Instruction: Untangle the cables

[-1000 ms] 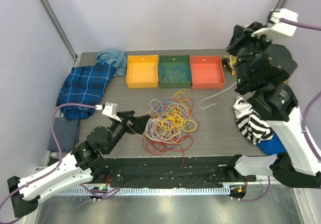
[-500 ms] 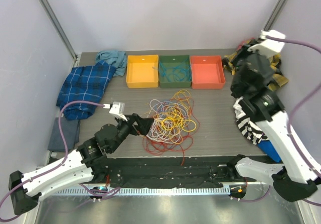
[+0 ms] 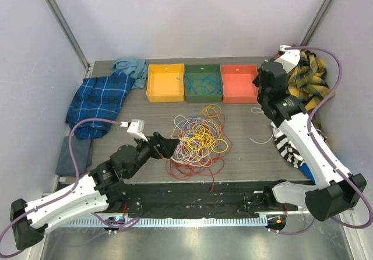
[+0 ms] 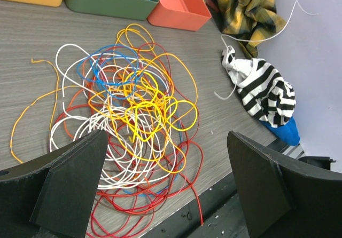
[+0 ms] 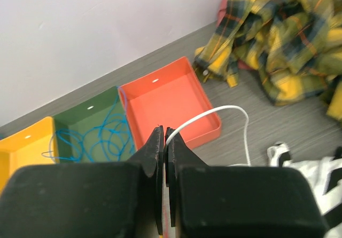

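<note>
Tabletop seen from above, with the green tray as reference. It sits in the middle of a row of three along the far edge and holds loose blue cables. An orange tray stands just beside its left wall and a red tray just beside its right wall.

The tangle of red, orange, yellow, white and blue loops lies in front of the green tray, apart from it, with a band of bare table between. One red strand runs from the tangle toward the near edge.

The left gripper, its fingers spread wide and holding nothing, sits low in front and to the left of the green tray, at the tangle's near-left margin. The right gripper, fingers pressed together, pinches a single white cable. It hangs to the right of the green tray, past the red tray's right wall.

Open surface lies in front and to the right of the green tray, bounded by a striped cloth at the right edge. A yellow plaid cloth fills the far right corner. To the left of the green tray, a teal cloth and a blue plaid cloth crowd the left edge.
</note>
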